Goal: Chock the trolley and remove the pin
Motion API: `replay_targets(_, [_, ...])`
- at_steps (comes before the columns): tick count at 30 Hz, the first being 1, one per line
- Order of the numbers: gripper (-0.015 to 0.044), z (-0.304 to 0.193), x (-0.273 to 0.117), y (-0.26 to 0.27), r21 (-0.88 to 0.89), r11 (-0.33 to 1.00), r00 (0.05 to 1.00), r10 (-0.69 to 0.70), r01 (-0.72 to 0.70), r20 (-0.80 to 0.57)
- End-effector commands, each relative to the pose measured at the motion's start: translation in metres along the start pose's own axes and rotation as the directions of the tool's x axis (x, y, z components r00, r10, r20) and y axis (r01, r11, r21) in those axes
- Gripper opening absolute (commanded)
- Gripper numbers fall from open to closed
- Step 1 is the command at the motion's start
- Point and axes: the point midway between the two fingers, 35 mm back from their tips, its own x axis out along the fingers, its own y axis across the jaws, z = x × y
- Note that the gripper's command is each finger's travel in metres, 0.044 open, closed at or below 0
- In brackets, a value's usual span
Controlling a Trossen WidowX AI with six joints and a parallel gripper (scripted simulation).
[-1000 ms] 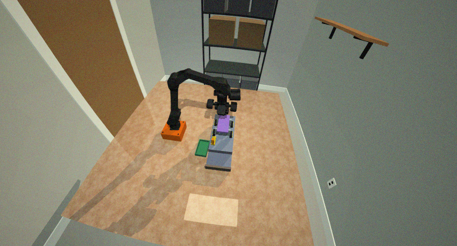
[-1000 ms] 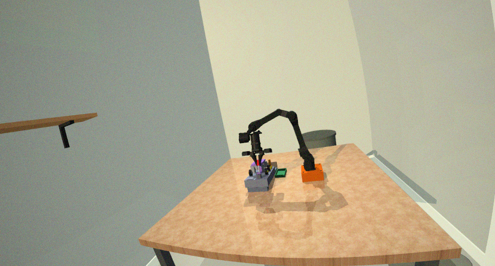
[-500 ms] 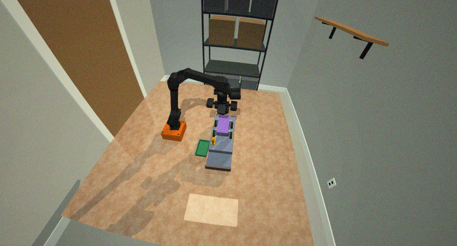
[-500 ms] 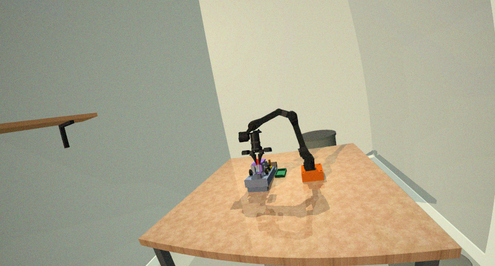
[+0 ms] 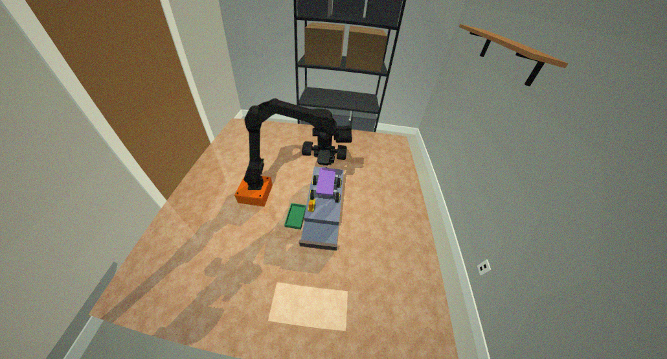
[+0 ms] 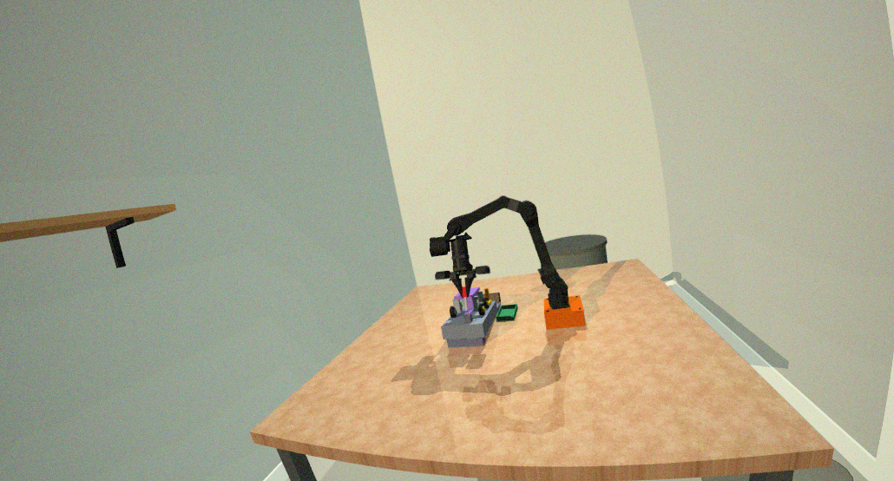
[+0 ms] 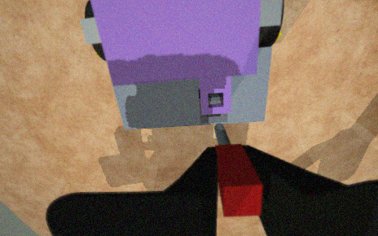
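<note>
The gripper (image 5: 326, 162) (image 6: 463, 294) (image 7: 235, 152) is shut on the red-headed stop pin (image 6: 464, 291) (image 7: 240, 172), above the ramp's uphill end. The pin's grey shank points down, with its tip free in the wrist view. The purple trolley (image 5: 326, 181) (image 7: 175, 37) stands on the grey-blue ramp (image 5: 322, 213) (image 6: 463, 332) (image 7: 260, 98). A purple tab (image 7: 226, 107) at its uphill end shows an empty square hole. The yellow chock (image 5: 311, 205) stands just downhill of the trolley's lower left wheel; contact is too small to tell. The green tray (image 5: 294, 216) (image 6: 507, 312) shows nothing inside.
The arm's orange base (image 5: 252, 195) (image 6: 564, 318) stands on the table (image 5: 387, 244) (image 6: 656, 378), on the tray's side of the ramp. The tray lies close beside the ramp. A pale rectangle (image 5: 309, 306) shows beyond the ramp's downhill end.
</note>
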Motion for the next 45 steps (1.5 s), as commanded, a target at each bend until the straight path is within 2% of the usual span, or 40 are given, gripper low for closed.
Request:
replay_targets(1, [0.0, -0.008, 0.0, 0.001, -0.001, 1.0, 1.0, 0.005, -0.005, -0.006])
replay_targets(17, [0.0, -0.026, 0.001, 0.0, -0.001, 1.0, 1.0, 0.005, -0.005, -0.008])
replay_targets(45, [0.0, -0.026, 0.005, -0.083, 0.001, 1.0, 1.0, -0.001, 0.001, -0.008])
